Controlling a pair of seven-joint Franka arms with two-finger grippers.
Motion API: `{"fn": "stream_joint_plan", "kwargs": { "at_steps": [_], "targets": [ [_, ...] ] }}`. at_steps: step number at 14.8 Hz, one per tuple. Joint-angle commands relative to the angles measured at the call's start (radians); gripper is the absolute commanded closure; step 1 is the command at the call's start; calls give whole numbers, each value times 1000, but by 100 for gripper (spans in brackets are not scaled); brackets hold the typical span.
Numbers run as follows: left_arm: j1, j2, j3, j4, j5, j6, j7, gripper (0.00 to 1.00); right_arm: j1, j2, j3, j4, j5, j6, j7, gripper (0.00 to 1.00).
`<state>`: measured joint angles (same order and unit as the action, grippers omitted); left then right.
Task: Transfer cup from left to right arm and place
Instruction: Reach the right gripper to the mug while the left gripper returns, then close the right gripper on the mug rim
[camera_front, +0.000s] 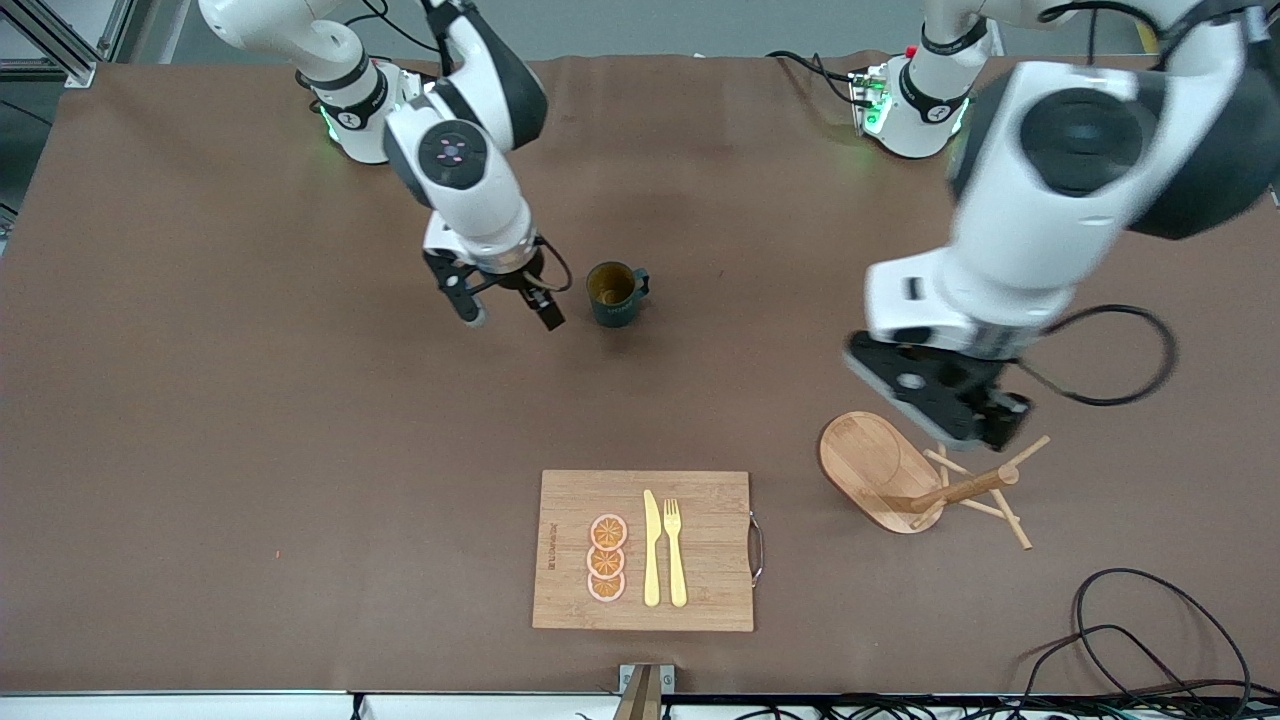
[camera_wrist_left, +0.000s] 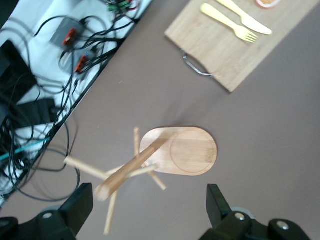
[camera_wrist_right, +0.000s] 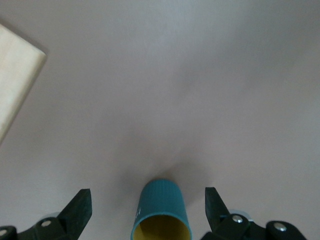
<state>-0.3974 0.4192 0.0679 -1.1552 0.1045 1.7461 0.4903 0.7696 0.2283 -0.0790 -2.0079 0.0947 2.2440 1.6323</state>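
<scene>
My right claw (camera_front: 508, 312) hangs with its fingers apart and empty, just beside the cup (camera_front: 615, 293). The cup stands upright on the brown bench (camera_front: 200, 400), near the middle, farther from the front camera than the cutting board (camera_front: 643, 550). In my right wrist view the cup (camera_wrist_right: 161, 211) shows between the two fingers. My left claw (camera_wrist_left: 150, 210), also spread apart and empty, hangs over the wooden peg rack (camera_front: 925, 483), at the left arm's end.

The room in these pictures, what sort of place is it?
Probably a robotics lab set up as a mock kitchen. Two robot arms are bolted to a cloth-covered table, loose cables trail off its edge, and a cup and cutting board serve as props.
</scene>
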Motion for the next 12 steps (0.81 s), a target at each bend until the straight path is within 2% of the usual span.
{"fn": "stream_joint_plan", "kwargs": {
  "at_steps": [1, 3, 5, 9, 10, 12],
  "targets": [
    [60, -69, -10, -32, -74, 1, -25, 0, 40, 26, -15, -6, 5, 19, 67, 0],
    [139, -92, -8, -34, -132, -11, -29, 0, 54, 31, -15, -11, 5, 23, 113, 0],
    [181, -112, -5, -35, -141, -68, -45, 0, 86, 39, -15, -25, 5, 38, 164, 0],
    [285, -128, -7, -35, -160, -248, -272, 0, 138, 95, -15, -25, 5, 84, 253, 0],
    [290, -131, -7, -35, -169, -305, -318, 0, 152, 114, -15, -23, 5, 103, 277, 0],
    [290, -155, -8, -35, -169, -338, -393, 0, 184, 150, -15, -20, 5, 141, 328, 0]
  ]
}}
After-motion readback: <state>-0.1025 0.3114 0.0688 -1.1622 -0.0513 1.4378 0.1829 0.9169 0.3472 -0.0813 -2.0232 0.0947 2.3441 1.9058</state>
